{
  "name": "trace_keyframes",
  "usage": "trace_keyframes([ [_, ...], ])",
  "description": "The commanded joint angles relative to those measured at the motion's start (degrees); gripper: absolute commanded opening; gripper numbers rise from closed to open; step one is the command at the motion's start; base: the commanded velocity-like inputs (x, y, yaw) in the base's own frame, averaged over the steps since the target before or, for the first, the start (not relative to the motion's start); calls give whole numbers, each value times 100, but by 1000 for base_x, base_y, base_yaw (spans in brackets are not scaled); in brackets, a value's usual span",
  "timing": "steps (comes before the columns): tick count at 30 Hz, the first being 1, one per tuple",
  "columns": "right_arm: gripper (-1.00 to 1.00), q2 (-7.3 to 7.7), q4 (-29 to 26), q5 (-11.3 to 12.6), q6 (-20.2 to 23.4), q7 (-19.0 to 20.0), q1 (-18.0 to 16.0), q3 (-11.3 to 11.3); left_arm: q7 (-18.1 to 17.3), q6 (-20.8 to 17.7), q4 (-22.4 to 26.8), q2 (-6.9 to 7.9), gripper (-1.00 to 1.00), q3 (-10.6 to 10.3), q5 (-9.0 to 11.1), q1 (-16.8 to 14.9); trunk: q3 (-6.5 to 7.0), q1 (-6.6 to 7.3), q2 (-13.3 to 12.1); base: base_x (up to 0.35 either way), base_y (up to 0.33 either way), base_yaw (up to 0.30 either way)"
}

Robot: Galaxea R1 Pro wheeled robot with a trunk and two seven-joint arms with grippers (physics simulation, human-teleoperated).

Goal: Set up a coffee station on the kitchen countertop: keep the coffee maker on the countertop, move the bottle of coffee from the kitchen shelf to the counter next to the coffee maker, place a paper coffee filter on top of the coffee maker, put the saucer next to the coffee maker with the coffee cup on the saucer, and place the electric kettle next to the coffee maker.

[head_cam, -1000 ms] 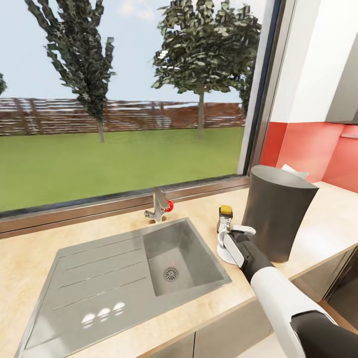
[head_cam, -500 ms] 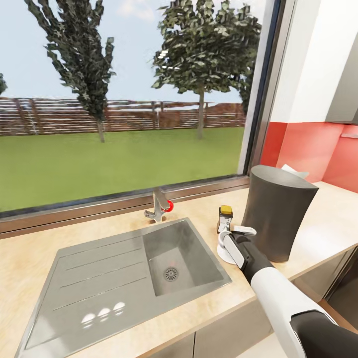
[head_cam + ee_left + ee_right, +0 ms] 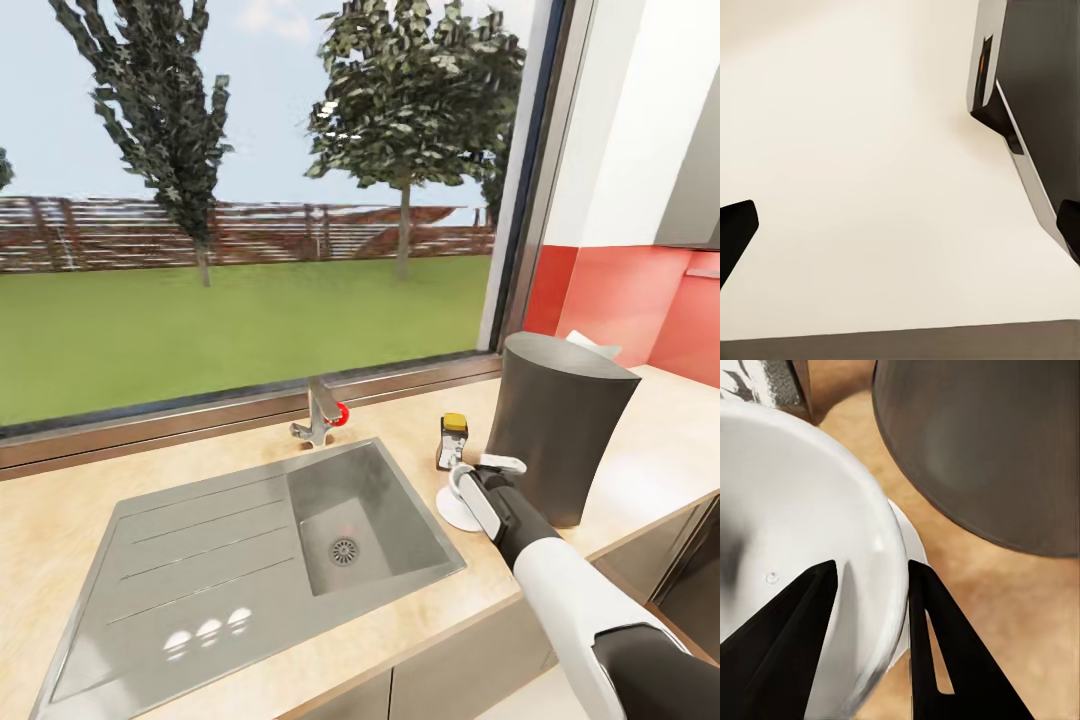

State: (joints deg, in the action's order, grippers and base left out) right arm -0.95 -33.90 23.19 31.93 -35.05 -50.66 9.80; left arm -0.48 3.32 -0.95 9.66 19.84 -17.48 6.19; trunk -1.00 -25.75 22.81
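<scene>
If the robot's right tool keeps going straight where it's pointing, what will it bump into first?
Probably nothing new: the right tool already straddles the rim of the coffee cup, one finger inside and one outside. Pushed on, it would slide down the cup wall toward the saucer beneath, though depth is hard to judge.

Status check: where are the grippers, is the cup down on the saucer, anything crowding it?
Right gripper shut on the small white coffee cup's rim, over the flat white saucer. Left gripper open over a pale surface. Tall dark grey coffee maker close beside.

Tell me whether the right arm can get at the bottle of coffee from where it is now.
Probably yes. The right gripper sits at the coffee cup on the saucer, and the bottle of coffee stands just beyond on open kitchen countertop.
</scene>
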Motion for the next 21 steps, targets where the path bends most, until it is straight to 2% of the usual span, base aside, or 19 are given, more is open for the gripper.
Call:
trace_keyframes([
  [1,-100,8,29,55,15,-45,-5,31,-5,33,-10,2,100,50,-52,-4,-10,-4,11,0,0,0],
  [8,-100,7,254,62,-251,-31,-5,31,-5,30,-10,-38,100,53,-53,-4,-10,-4,11,0,0,0],
  [21,-100,-1,287,71,-318,-19,-5,39,-5,31,-10,-44,100,55,-54,-4,-10,-4,11,0,0,0],
])
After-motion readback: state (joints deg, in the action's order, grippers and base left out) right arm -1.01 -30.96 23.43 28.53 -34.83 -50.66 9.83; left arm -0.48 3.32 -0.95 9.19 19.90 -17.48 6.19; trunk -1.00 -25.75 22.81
